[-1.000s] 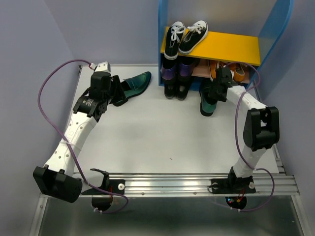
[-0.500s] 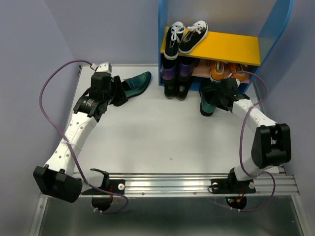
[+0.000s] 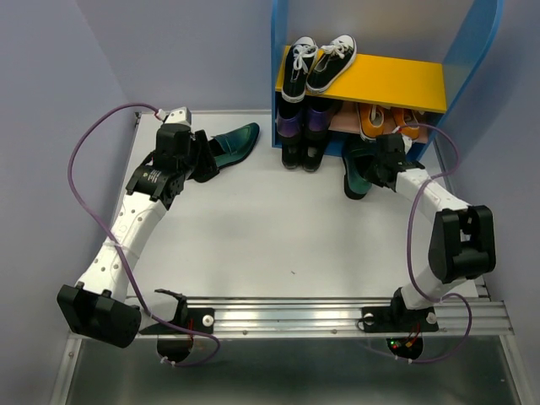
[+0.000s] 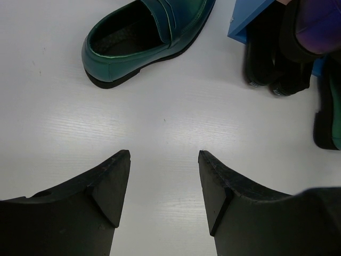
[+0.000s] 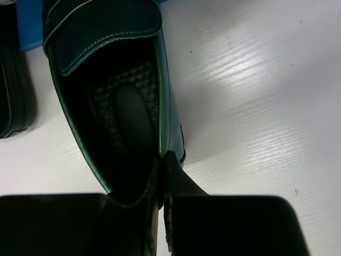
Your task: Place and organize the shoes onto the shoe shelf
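Though the L gripper (image 4: 162, 160) hangs w/ jaws wide apart and nothing between them, the loose green loafer (image 4: 146, 40) lies just ahead of its tips, not touching. Its heel end is nearest the fingers and its toe points toward the shoe shelf (image 3: 276, 76). In the top view this loafer sits on the table (image 3: 278, 228), left of the shelf's blue side.

The R gripper (image 5: 162, 160) is pinched tight on the second green loafer (image 5: 106, 96), w/ the shoe's side wall caught between the two fingers near the heel. That loafer stands on the table just in front of the shelf's right half, toe toward the shelf.

Orange sneakers (image 3: 380, 122) sit on the lower tier. Black sneakers (image 3: 319, 61) w/ white laces rest on the yellow board (image 3: 396, 80) at its left end.

Hard to see:
- Top view: R fingertips are hidden by the wrist body, so the grip reads only from the R wrist cam.
- The orange pair is partly covered by the yellow board, arm and cable.
- The black low shoes (image 3: 302, 154) sit close under the purple shoes (image 3: 299, 125); can't tell if they're stacked or which surface each is on.
- L wrist cam: the loose loafer's toe is cut off at the top edge.
- R wrist cam: the heel is hidden behind the fingers.
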`<move>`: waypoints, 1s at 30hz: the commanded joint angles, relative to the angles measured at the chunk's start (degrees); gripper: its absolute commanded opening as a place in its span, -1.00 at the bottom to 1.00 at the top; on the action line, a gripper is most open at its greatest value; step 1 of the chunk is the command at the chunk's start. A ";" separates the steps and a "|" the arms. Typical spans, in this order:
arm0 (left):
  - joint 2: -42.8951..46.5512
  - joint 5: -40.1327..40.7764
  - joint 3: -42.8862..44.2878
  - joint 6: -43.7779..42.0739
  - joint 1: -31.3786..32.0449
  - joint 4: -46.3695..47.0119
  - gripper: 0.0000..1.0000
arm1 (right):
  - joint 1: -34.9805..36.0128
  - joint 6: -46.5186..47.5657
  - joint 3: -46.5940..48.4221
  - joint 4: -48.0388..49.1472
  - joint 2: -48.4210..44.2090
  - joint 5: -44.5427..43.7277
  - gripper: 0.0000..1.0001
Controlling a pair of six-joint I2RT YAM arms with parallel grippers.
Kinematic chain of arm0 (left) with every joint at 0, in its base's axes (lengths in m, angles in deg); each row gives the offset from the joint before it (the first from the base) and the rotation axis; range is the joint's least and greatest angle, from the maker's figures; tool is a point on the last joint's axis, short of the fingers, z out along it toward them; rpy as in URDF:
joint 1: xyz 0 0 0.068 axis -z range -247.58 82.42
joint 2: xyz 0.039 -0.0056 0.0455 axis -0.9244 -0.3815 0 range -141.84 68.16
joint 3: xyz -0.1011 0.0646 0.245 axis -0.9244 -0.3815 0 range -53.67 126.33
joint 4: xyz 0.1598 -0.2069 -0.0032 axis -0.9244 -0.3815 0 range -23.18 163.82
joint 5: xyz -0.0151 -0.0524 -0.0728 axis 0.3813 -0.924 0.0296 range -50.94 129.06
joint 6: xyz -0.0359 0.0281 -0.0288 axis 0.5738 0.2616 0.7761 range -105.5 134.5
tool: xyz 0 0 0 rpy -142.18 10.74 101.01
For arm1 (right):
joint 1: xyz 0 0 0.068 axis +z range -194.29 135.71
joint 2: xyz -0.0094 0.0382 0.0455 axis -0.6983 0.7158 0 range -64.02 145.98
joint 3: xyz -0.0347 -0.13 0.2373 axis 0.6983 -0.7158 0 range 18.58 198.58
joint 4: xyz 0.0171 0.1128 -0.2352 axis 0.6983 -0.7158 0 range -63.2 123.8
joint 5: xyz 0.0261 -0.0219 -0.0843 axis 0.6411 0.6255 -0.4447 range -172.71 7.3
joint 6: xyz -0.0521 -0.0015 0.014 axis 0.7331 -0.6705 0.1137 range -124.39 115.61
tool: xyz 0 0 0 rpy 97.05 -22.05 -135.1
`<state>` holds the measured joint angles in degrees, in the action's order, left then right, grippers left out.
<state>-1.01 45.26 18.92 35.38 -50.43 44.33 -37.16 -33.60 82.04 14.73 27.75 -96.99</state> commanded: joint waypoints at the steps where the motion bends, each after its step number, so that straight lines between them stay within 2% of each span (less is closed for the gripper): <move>1: 0.35 -0.48 -0.62 0.21 -0.18 1.46 0.30 | -0.19 -2.34 4.12 2.37 0.25 -4.42 -0.99; 13: 0.87 1.10 -0.44 -0.32 -0.18 0.41 0.30 | -0.19 -8.23 12.21 6.15 3.59 -13.83 -0.99; 30: 1.05 2.94 -0.09 -0.76 -0.18 -1.09 0.30 | -0.19 -17.81 9.40 16.52 4.03 -21.14 -0.99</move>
<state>-1.05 46.90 18.92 35.36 -50.43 43.37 -37.14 -47.26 90.30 18.86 33.36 -113.03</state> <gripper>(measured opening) 0.650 0.057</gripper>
